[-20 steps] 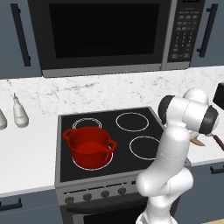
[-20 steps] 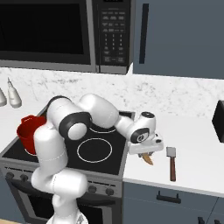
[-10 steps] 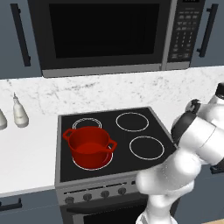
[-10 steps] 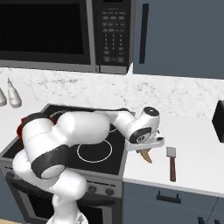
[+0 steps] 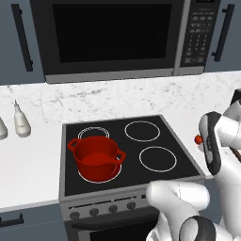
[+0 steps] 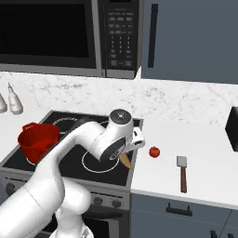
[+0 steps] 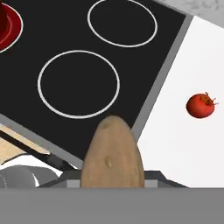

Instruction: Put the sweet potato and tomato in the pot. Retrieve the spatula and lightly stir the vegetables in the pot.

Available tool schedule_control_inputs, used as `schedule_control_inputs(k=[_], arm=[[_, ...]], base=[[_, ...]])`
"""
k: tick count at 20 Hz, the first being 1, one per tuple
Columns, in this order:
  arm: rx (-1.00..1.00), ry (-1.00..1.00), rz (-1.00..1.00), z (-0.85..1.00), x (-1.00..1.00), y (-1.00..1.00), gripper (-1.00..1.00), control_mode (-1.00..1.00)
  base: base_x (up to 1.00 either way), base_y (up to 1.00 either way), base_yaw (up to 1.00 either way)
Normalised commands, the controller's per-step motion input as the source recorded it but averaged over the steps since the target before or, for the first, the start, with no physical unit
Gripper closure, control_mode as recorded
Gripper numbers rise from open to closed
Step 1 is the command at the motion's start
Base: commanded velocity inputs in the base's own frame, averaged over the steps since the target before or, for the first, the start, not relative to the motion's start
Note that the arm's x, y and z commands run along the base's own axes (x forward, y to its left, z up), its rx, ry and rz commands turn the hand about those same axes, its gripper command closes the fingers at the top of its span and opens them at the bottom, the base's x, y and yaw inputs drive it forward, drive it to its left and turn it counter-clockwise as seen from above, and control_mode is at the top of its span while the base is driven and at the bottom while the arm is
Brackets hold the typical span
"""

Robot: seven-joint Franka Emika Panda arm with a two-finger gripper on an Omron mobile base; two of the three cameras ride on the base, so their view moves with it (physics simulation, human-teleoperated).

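**Over the stove's right edge: sweet potato lifted and swinging toward the pot**

Above the right rim of the stove (image 6: 69,153), the gripper (image 6: 129,155) is closed on the sweet potato (image 7: 111,155), whose tan tapered body juts out between the fingers in the hand view and hangs as an orange-brown tip below the hand in the right base view. A second ago the hand was lower and further right, over the white counter (image 6: 204,153) near the spatula (image 6: 182,172); since then the arm has folded back and carried its load to the cooktop's edge, leaving the counter behind. That reads as the pick being finished and the carry under way.

The tomato (image 6: 154,151) sits untouched on the counter, just right of the stove and left of the spatula, which lies with its grey blade away from the robot. The red pot (image 5: 96,157) stands on the front left burner, well apart from the gripper, with nothing visible inside it. The remaining travel is leftward across the burners, then a release over the pot; tomato and stirring come after.
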Motion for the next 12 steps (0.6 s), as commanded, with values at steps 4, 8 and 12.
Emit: schedule_control_inputs(k=[4,8,12], arm=[[0.02,-0.01,0.19,0.98,-0.16,1.0,1.0,-1.0],[0.06,-0.02,0.19,0.76,0.01,1.0,1.0,-1.0],[0.03,-0.03,0.16,0.5,0.03,1.0,1.0,-1.0]], base=[[0.0,0.0,0.0],[0.0,0.0,0.0],[0.0,0.0,0.0]])
